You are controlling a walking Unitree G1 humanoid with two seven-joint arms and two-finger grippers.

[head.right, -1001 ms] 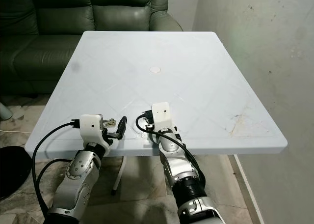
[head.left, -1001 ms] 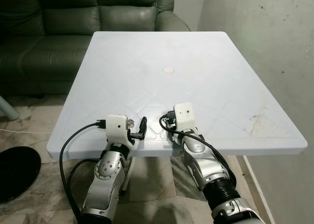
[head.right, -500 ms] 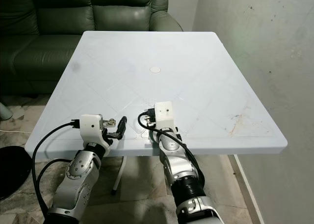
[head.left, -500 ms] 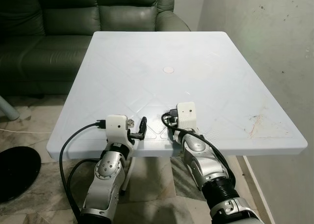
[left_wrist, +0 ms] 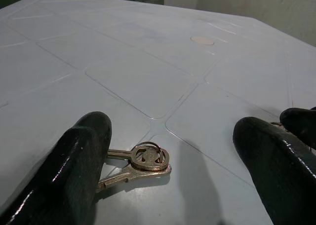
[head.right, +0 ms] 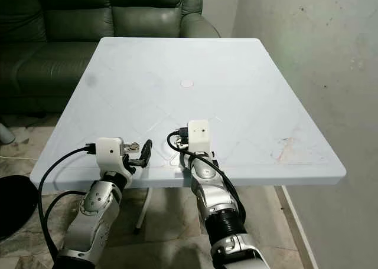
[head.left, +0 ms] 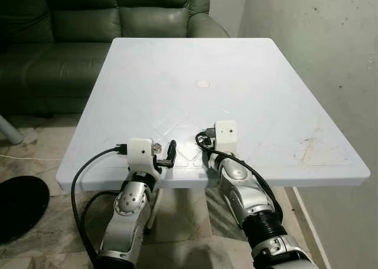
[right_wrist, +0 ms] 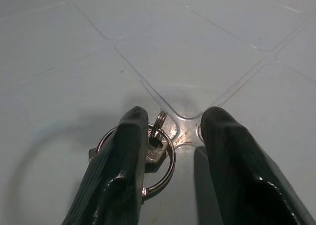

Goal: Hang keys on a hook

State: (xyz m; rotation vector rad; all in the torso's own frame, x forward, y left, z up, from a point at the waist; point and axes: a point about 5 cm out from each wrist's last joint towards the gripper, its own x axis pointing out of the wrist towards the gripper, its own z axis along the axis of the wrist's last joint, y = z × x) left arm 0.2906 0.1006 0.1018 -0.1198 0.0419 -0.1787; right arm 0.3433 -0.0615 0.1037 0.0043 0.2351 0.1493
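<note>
Since a second ago our right arm has slid a little forward over the white table [head.left: 254, 62], while our left arm has kept its place at the near edge. Our right gripper [right_wrist: 173, 136] is low on the tabletop with its fingers apart, straddling a key ring [right_wrist: 157, 158] whose key lies partly under one finger. Our left gripper [left_wrist: 170, 156] is also spread wide, with a second pair of keys [left_wrist: 140, 161] lying flat just beside one of its fingers [left_wrist: 81, 156]. We judge the pickup is the step in hand: we should close the right fingers squarely across the ring, so it cannot skid on the smooth plastic, then lift straight up. We see no hook yet.
</note>
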